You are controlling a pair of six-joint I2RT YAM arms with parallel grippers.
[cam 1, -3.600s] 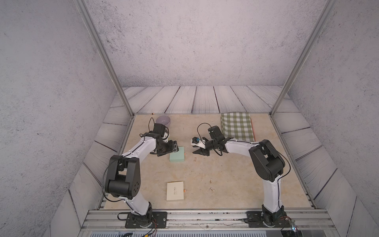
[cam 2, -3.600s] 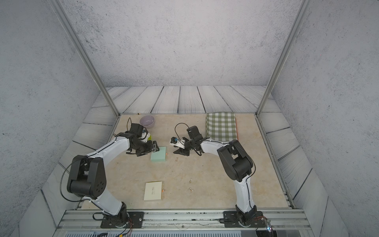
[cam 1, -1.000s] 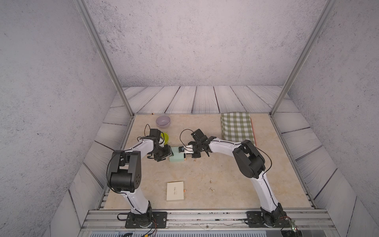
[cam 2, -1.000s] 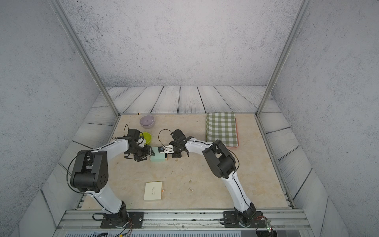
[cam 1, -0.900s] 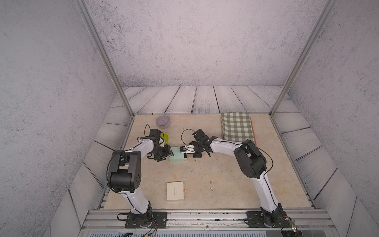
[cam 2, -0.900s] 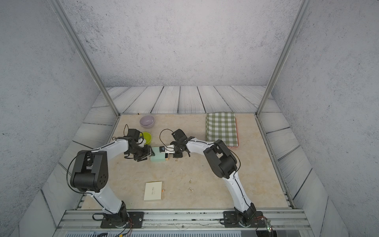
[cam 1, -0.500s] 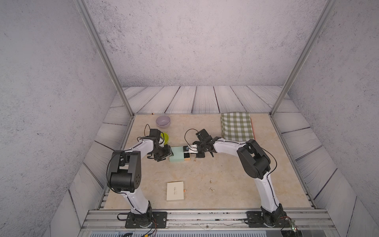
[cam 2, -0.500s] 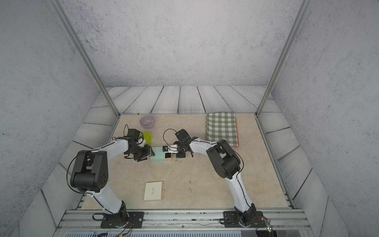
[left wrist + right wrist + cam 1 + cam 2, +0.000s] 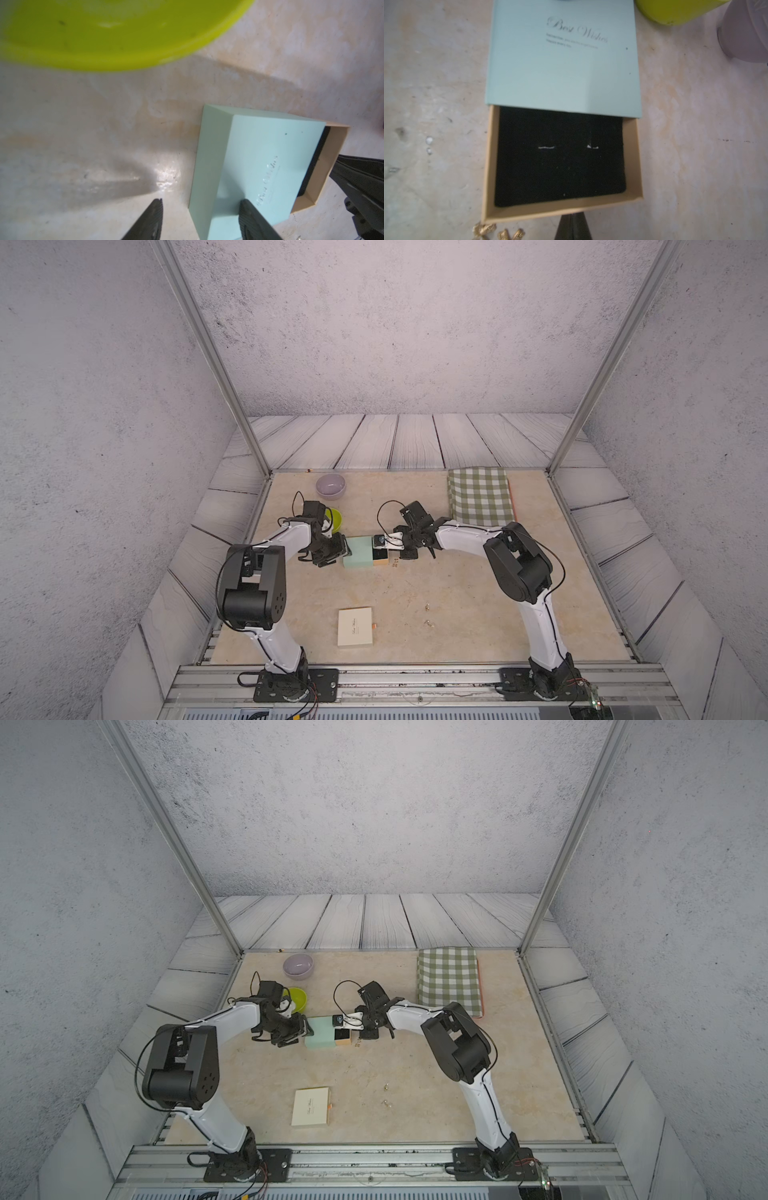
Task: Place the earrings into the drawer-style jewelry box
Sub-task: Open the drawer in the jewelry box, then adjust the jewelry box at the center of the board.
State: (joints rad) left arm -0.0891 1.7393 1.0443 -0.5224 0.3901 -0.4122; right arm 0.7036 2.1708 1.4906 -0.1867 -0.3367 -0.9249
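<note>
The earrings (image 9: 428, 615) lie loose on the bare desk (image 9: 478, 605), well apart from the mint box (image 9: 359, 556) on its near side, toward the robot's base; two tiny glints show in both top views. More gold bits (image 9: 500, 232) lie just beside the drawer's (image 9: 560, 164) front wall. The drawer is pulled partly out of the box, its black pad bare. The right claw (image 9: 573, 228) is closed, its tip just at the drawer's front edge; whether it pinches anything I cannot tell. The left claw (image 9: 200, 220) stands open at the box's opposite end, one finger (image 9: 252, 218) over the lid. A green bowl (image 9: 334, 519) sits just behind the box, a lilac bowl (image 9: 331, 485) farther back, a cream box (image 9: 355, 626) near the earrings.
</note>
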